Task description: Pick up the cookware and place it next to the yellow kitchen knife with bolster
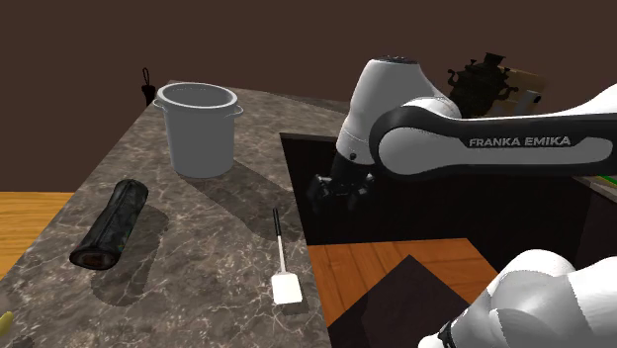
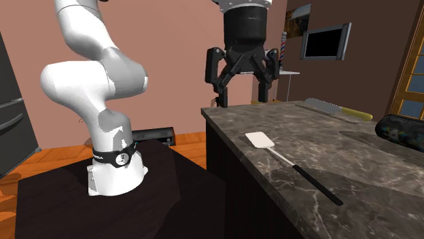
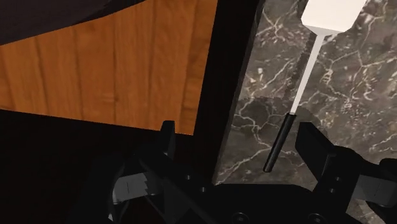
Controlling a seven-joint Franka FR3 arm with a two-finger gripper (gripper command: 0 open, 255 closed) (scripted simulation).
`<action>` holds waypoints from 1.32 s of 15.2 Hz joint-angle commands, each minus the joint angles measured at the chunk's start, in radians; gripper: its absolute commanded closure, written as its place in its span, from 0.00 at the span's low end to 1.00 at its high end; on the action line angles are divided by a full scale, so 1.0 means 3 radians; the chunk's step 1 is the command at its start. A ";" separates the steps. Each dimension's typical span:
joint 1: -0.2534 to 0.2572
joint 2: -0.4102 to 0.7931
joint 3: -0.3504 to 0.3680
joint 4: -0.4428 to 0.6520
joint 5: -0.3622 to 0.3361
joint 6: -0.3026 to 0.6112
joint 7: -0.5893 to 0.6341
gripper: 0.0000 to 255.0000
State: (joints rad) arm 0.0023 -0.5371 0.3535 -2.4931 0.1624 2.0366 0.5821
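Shoulder view: light grey pot, two side handles, no lid, upright on the dark marble table near its far end, close to the far corner away from the arm. Nothing touches the pot.

Spatula, white head and thin black handle, lies flat along the table edge nearest the stand, well apart from the pot. Dark roll lies on its side near the opposite long edge, between the pot's end and the near end.

White arm reaches across from the right. End effector hangs in the air just off the stand-side table edge, pointing down, well apart from the pot.

Second exterior view: end effector hovers above the table's end, fingers spread wide, nothing between them. Spatula lies flat below and beside it. Knife, grey blade and yellow handle, lies flat near the far edge; dark roll sits just beside it at the right. Arm base stands on the dark stand.

Wrist view: end effector fingers stand apart, gripping nothing. Below are the table edge, the spatula and the wooden floor. The spatula's handle tip shows between the fingers but lies down on the table, not held.
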 commanded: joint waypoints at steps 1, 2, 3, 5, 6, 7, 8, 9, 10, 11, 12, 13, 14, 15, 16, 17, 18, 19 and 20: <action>-0.0024 0.0205 0.0153 0.0042 0.0001 0.0168 0.0234 0.00; -0.0040 0.0318 0.0232 0.0072 -0.0011 0.0252 0.0354 0.00; -0.0058 0.0436 0.0311 0.0107 -0.0033 0.0334 0.0477 0.00; -0.0102 0.0687 0.0467 0.0192 -0.0105 0.0491 0.0737 0.00; -0.0127 0.0820 0.0543 0.0243 -0.0159 0.0565 0.0876 0.00; -0.0153 0.0958 0.0618 0.0299 -0.0225 0.0635 0.1020 0.00; -0.0179 0.1102 0.0688 0.0360 -0.0305 0.0701 0.1171 0.00; -0.0201 0.1250 0.0753 0.0427 -0.0399 0.0762 0.1329 0.00; -0.0212 0.1346 0.0788 0.0471 -0.0465 0.0796 0.1431 0.00; -0.0213 0.1378 0.0791 0.0452 -0.0487 0.0843 0.1448 0.00; -0.0216 0.1412 0.0795 0.0433 -0.0511 0.0890 0.1466 0.00; -0.0219 0.1446 0.0800 0.0416 -0.0537 0.0936 0.1484 0.00; -0.0224 0.1481 0.0804 0.0399 -0.0563 0.0983 0.1504 0.00; -0.0228 0.1517 0.0809 0.0382 -0.0591 0.1029 0.1525 0.00; -0.0233 0.1554 0.0813 0.0367 -0.0621 0.1075 0.1546 0.00; -0.0237 0.1592 0.0816 0.0352 -0.0653 0.1120 0.1569 0.00; -0.0239 0.1615 0.0817 0.0344 -0.0672 0.1147 0.1583 0.00; -0.0239 0.1615 0.0817 0.0344 -0.0671 0.1147 0.1583 0.00; -0.0239 0.1615 0.0817 0.0344 -0.0672 0.1147 0.1583 0.00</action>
State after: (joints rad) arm -0.0692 -0.0557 0.5980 -2.3899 -0.0365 2.3779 1.0546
